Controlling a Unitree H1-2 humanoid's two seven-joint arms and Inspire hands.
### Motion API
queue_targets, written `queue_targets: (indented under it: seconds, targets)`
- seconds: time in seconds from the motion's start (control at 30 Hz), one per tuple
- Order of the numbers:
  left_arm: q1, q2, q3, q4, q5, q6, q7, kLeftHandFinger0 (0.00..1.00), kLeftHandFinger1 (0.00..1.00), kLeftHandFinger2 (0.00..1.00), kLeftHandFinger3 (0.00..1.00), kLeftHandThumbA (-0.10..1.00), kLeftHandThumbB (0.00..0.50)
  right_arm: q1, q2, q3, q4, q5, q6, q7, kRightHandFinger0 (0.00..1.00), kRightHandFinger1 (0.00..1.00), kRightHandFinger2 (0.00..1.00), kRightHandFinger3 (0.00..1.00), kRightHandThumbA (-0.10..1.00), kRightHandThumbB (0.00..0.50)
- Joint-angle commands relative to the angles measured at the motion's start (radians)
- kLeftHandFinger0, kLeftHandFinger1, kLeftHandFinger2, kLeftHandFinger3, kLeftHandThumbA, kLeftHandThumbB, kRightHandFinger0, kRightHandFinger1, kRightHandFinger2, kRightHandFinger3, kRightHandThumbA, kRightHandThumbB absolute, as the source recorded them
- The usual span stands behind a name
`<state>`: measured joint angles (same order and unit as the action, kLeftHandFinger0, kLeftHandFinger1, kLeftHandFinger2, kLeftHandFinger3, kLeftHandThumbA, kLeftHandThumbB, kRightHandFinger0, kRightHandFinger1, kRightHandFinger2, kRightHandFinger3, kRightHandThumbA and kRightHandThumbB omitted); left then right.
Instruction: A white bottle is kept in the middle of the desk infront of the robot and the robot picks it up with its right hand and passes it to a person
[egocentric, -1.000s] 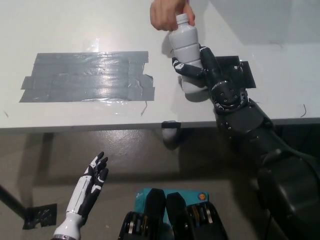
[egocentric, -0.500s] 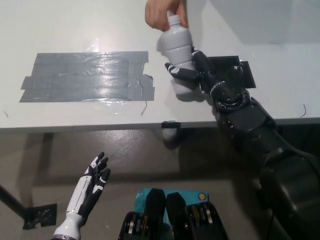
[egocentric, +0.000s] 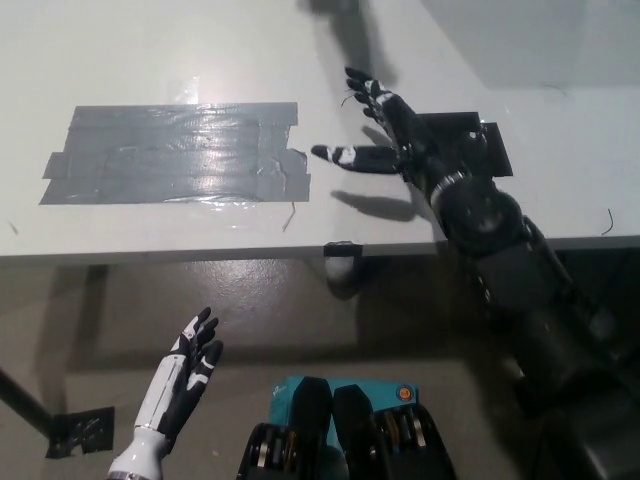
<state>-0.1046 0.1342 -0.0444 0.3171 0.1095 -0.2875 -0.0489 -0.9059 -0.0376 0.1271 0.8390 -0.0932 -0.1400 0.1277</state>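
No white bottle shows in the head view, and no person's hand either; only a dark shadow lies on the desk at the top edge. My black right hand (egocentric: 385, 130) hovers above the white desk (egocentric: 150, 50) near its middle, fingers spread apart and holding nothing. Its arm runs down to the lower right. My white left hand (egocentric: 180, 385) rests low at the lower left, below the desk's front edge, fingers apart and empty.
A wide patch of grey tape (egocentric: 175, 152) covers the desk's left half. A black flat patch (egocentric: 470, 140) lies under my right forearm. The desk's front edge (egocentric: 200, 248) crosses the picture, with brown floor below it.
The person's hand has taken the white bottle up and out of view. My right hand has let go of it and now stands open over the desk.
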Motion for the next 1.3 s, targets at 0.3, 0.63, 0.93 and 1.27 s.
queue_targets:
  seconds: [0.3, 0.63, 0.93, 1.27]
  targets:
    - [-0.012, 0.013, 0.005, -0.033, -0.013, -0.011, -0.009, 1.0, 1.0, 1.0, 1.0, 0.88, 0.079, 0.376, -0.141, 0.007, -1.14, 0.079, 0.196, 0.134, 1.0, 1.0, 1.0, 1.0, 0.91, 0.471]
    - [-0.013, 0.009, 0.008, -0.018, -0.013, -0.004, -0.003, 1.0, 1.0, 1.0, 1.0, 0.9, 0.07, 0.609, -0.135, -0.004, -1.343, 0.11, 0.149, 0.094, 1.0, 1.0, 1.0, 1.0, 0.98, 0.391]
    - [-0.011, 0.009, 0.01, -0.02, -0.004, 0.0, 0.005, 0.98, 1.0, 1.0, 1.0, 0.91, 0.042, 0.77, 0.023, -0.057, -1.05, 0.09, 0.009, -0.042, 1.0, 1.0, 1.0, 1.0, 1.0, 0.114]
    - [-0.008, 0.008, 0.012, -0.012, -0.015, -0.005, -0.002, 0.99, 1.0, 1.0, 1.0, 0.86, 0.06, 0.762, 0.066, -0.137, -0.668, 0.17, -0.089, -0.02, 1.0, 1.0, 1.0, 1.0, 0.91, 0.098]
